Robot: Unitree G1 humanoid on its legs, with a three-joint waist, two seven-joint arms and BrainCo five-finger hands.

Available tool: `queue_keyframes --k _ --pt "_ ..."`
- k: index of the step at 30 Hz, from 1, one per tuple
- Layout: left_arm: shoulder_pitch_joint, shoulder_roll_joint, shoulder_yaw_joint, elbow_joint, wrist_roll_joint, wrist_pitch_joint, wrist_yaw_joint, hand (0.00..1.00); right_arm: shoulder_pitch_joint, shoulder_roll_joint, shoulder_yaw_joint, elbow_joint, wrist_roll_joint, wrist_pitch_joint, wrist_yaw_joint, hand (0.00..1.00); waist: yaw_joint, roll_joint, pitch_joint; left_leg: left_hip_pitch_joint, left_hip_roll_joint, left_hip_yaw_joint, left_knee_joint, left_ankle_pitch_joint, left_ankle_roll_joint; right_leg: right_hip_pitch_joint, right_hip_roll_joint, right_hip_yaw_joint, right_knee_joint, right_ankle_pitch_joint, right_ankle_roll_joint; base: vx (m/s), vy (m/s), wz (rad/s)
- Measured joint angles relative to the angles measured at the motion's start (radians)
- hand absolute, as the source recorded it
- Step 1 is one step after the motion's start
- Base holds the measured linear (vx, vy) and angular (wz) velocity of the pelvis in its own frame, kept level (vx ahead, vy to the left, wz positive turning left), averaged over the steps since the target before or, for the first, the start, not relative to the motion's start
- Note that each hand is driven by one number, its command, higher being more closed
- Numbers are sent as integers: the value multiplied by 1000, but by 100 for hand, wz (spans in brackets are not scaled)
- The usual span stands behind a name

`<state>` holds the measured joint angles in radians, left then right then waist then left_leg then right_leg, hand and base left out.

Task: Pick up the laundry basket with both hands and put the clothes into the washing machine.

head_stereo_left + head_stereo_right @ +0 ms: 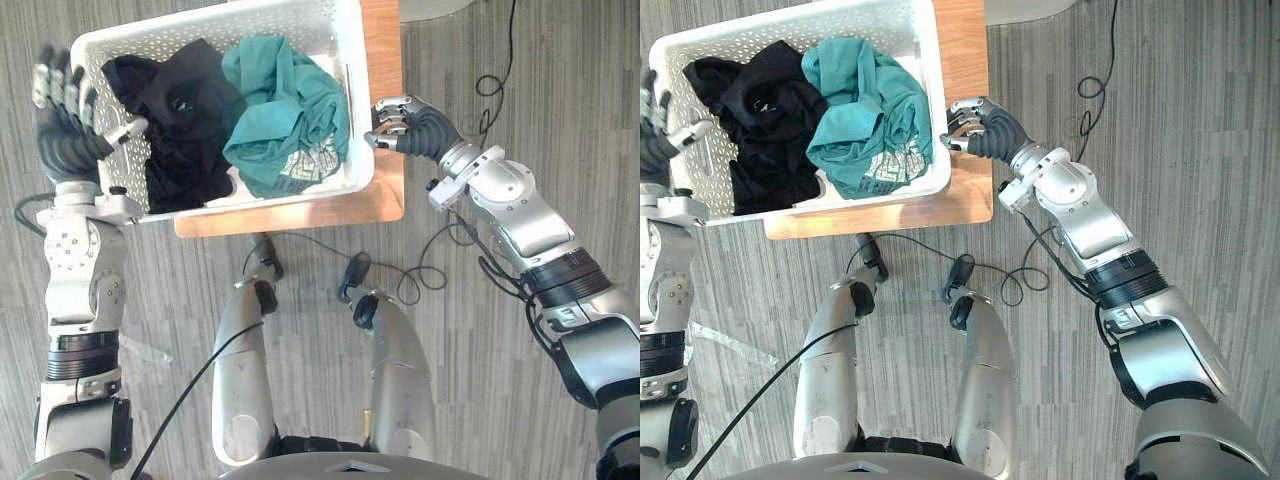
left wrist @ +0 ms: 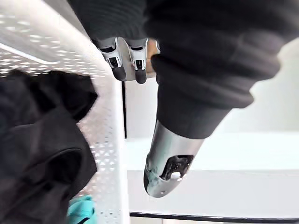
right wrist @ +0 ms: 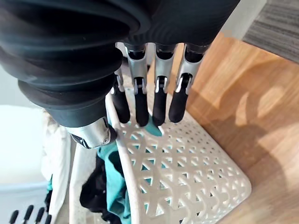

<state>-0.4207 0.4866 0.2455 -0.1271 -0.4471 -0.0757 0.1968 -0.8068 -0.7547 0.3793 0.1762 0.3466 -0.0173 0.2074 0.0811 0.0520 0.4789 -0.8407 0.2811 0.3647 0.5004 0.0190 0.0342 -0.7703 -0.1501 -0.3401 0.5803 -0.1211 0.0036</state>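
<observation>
The fingers (image 3: 159, 100) of the right hand (image 1: 408, 125) are bent down on the outside of the right wall of the laundry basket (image 1: 350, 60), and the thumb lies over the rim, so this hand pinches the rim. I judge it takes this place because the rim is the only firm part to lift by. The left hand (image 1: 65, 125) stands at the opposite wall with straight, relaxed fingers (image 1: 62, 85). Its thumb (image 1: 127, 130) reaches over the rim, but it grips nothing yet, so the lift with both hands is not yet ready.

The basket rests on a wooden table above the grey striped floor (image 1: 560, 100), which holds it higher for the hands. A bare strip of wood beside the right wall leaves room for the fingers there.

Inside lie black clothes (image 1: 175, 120) toward the left and a teal garment (image 1: 285, 115) toward the right, touching each other. The teal heap lies close to the right thumb and could be caught under it
</observation>
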Motion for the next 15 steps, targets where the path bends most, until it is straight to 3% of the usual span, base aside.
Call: queue_keyframes --k 5,9,15 --pt "3 -4 50 -112 125 -12 21 0 41 37 -68 2 -2 4 1 100 0 0 0 1 -1 0 0 0 1 1 0 0 -1 0 0 4 -6 0" --pt "25 -53 100 -151 180 -11 29 0 49 51 -95 1 -2 13 1 100 -3 -1 0 4 -5 0 -13 1 1 2 0 1 -11 4 2 0 0 0" --pt "104 -84 209 -173 235 26 37 0 51 81 -145 -3 -40 23 2 100 -6 -5 2 4 -4 7 -22 2 2 3 9 6 -37 20 4 24 -18 -4"
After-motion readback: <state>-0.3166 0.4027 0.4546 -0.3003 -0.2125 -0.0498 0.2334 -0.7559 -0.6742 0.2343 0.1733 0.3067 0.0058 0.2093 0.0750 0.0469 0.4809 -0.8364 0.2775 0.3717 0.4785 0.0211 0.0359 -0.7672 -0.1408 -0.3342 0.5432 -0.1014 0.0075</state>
